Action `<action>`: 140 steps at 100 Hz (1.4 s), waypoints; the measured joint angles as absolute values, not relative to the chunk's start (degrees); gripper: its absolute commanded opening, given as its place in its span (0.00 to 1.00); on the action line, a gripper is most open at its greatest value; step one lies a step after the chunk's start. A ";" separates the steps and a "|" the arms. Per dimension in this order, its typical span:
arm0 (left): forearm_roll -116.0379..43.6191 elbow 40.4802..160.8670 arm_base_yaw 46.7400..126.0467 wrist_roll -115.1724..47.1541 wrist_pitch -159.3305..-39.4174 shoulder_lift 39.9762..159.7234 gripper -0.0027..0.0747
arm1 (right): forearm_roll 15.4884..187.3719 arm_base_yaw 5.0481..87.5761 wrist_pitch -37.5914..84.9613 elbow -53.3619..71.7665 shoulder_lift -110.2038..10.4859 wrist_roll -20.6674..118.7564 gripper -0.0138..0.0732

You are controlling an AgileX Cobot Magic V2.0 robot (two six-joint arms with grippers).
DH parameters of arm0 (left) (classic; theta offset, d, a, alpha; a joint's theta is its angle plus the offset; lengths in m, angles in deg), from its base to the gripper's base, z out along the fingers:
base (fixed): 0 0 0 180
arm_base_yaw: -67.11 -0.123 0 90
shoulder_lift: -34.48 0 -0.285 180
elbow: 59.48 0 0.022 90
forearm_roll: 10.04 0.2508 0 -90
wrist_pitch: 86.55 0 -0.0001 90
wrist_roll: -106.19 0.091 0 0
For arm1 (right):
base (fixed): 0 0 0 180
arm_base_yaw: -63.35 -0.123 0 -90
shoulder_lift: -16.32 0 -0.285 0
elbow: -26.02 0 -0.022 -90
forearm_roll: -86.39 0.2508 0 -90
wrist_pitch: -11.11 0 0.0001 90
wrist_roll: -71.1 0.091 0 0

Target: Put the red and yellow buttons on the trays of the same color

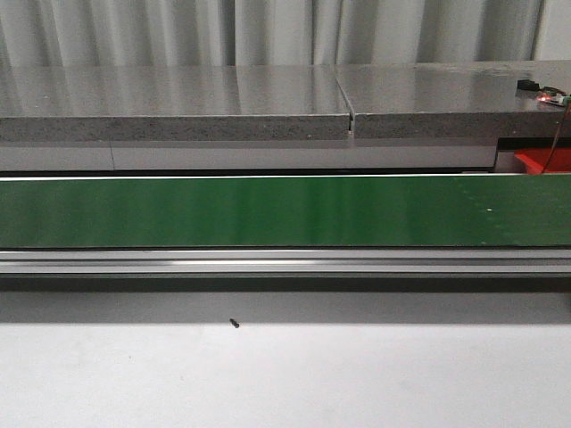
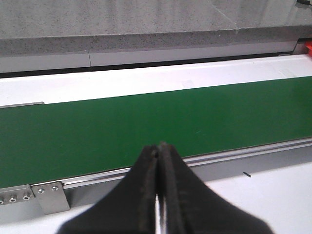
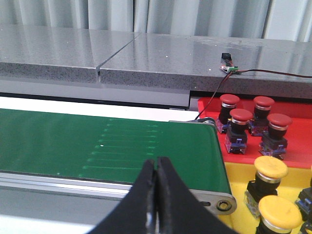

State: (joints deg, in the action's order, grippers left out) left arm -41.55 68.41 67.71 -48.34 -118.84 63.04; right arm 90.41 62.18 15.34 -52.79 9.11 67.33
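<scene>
Jaws of both black grippers, left (image 2: 160, 151) and right (image 3: 157, 165), pressed together on nothing above smooth green belt (image 1: 268, 211); mushroom-capped red buttons (image 3: 242, 127) sit in red tray (image 3: 292, 153).

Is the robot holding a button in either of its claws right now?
No. The left gripper and the right gripper both have their jaws pressed shut with nothing between them. The red buttons sit in the red tray.

A long green conveyor belt (image 1: 268, 211) is seen running straight across, edged by a silver metal rail (image 1: 285, 261). Behind it a grey speckled stone counter (image 1: 178, 102) is split by a seam. A corner of a red tray (image 1: 542, 161) is glimpsed far right. A tiny dark speck (image 1: 234, 324) is spotted on the white desk (image 1: 285, 374).
</scene>
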 measured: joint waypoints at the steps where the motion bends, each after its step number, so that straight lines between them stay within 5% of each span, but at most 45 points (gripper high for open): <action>1: -41.55 68.41 67.71 -48.34 -118.84 63.04 0.01 | 90.41 62.18 15.34 -52.79 9.11 67.33 0.08; 85: -40.41 66.76 67.71 -48.34 -110.52 62.53 0.01 | 90.41 62.18 15.34 -52.79 9.11 67.41 0.08; 140: -8.31 49.58 68.20 -77.00 -105.00 42.56 0.01 | 90.41 62.18 15.34 -52.79 9.11 67.41 0.08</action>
